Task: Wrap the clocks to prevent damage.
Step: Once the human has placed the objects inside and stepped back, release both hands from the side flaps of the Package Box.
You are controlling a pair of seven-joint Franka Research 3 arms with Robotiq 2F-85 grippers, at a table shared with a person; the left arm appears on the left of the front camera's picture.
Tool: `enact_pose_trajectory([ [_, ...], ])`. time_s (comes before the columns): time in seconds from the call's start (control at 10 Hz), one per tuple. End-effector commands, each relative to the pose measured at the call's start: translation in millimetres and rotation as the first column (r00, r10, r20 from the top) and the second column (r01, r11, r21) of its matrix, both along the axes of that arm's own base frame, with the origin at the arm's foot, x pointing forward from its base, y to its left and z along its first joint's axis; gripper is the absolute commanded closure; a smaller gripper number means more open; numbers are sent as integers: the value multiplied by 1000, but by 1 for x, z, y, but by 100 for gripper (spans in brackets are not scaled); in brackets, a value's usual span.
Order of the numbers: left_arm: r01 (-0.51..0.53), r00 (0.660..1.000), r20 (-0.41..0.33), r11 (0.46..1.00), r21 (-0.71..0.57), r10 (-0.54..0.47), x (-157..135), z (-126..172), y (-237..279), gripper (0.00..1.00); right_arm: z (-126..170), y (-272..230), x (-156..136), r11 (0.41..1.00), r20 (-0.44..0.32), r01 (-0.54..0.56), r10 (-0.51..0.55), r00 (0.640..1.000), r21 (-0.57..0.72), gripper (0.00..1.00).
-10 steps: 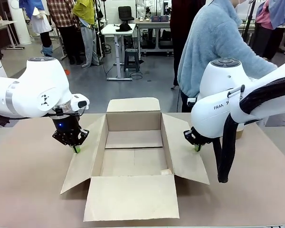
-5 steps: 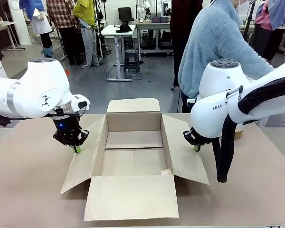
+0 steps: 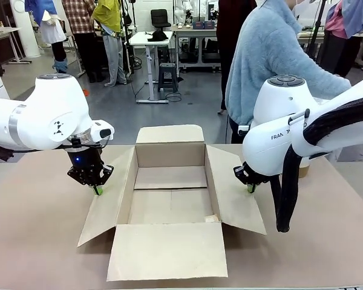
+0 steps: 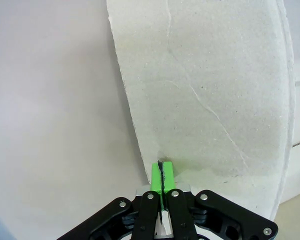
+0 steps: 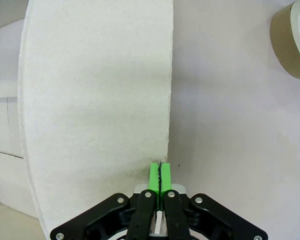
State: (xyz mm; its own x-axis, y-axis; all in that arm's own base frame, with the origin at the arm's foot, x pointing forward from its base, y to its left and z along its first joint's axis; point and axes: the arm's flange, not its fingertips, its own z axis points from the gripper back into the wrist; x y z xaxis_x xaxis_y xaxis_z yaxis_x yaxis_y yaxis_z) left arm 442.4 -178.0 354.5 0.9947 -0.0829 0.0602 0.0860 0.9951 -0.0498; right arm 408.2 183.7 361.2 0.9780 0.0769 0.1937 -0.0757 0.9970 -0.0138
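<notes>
Hardly anything had shifted since the earlier frame: both arms stayed where they were, and the person (image 3: 272,54) in the pale blue fleece at the far side had leaned slightly toward picture left.

Where the clocks lay, and how they looked, could not be told from these views.

An open cardboard box (image 3: 169,154) sat in the middle of the table (image 3: 36,241) with its four flaps spread outward. The left gripper (image 3: 97,190) pointed down at the outer edge of the left flap (image 3: 106,202). In its wrist view the left gripper (image 4: 161,172) had its green pads pressed flat together with nothing between them, the tip just over the flap's edge. The right gripper (image 3: 250,188) stood likewise at the outer edge of the right flap (image 3: 236,193). Seen from its own wrist, the right gripper (image 5: 160,175) was fully closed on nothing, its tip right on the line where flap met table. Whether either tip actually touched the cardboard could not be told.

A brown tape roll (image 5: 292,37) lay on the table well apart from the right flap. In the front view the tape roll (image 3: 302,170) was mostly hidden behind the right arm's white body, whose black cable sleeve also hung across that side of the table. The front flap (image 3: 169,251) lay flat toward the camera.
</notes>
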Motion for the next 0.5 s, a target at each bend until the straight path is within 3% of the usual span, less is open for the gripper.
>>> enact_pose_trajectory([
  [0.0,-2,1000,2,1000,1,2,-1,1,1,100,1,0,0,1000,6,10,-10,1000,-4,99],
  [0.4,-2,1000,2,1000,1,2,-1,1,1,100,1,0,0,1000,6,10,-10,1000,-4,99],
])
